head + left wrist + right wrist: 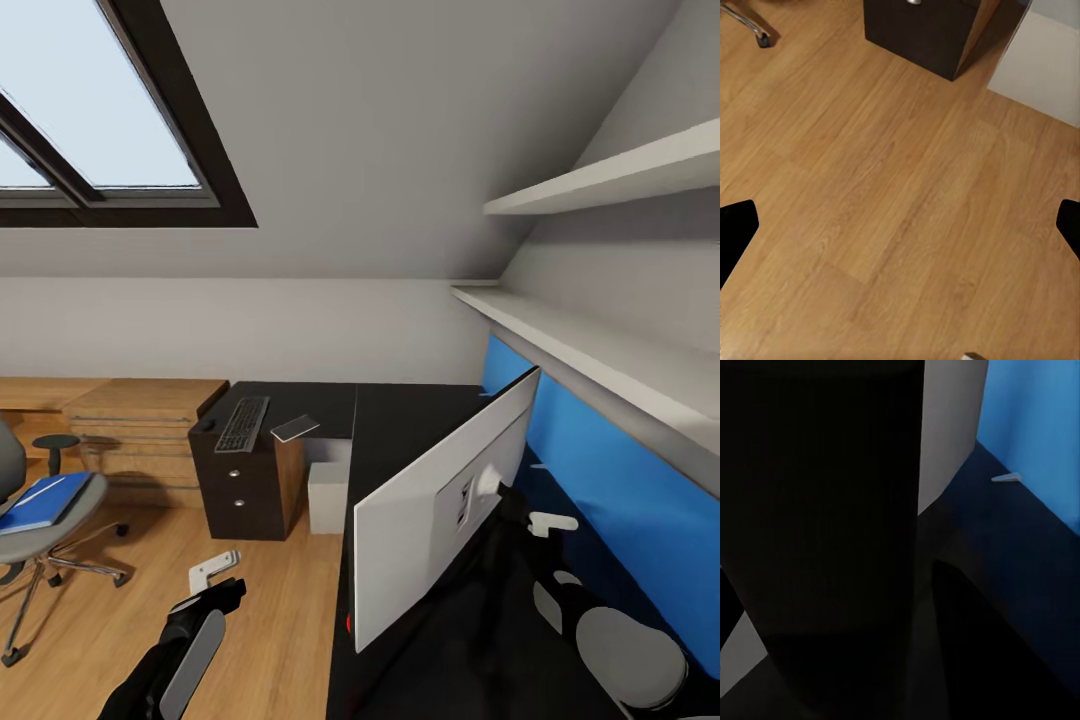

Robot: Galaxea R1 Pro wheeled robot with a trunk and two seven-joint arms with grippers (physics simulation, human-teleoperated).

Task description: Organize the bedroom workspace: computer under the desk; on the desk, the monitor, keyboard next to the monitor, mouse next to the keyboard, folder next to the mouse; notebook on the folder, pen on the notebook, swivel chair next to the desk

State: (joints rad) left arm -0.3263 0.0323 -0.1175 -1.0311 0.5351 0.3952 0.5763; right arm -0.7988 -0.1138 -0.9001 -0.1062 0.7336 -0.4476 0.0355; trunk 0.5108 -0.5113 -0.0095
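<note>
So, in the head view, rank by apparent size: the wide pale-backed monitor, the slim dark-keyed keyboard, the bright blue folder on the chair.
1. Wide pale-backed monitor, largest by far, though it is nearest the camera.
2. Bright blue folder.
3. Slim dark-keyed keyboard.

worktop glossy black, L-shaped | on it: keyboard, mouse, notebook | monitor held above it in my right gripper | computer on floor beneath

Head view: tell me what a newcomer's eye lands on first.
The monitor dominates, its pale back toward the camera, held in my right gripper over the black desk before the blue wall panel. Further off, the keyboard lies above the drawers, and the blue folder rests on the swivel chair.
</note>
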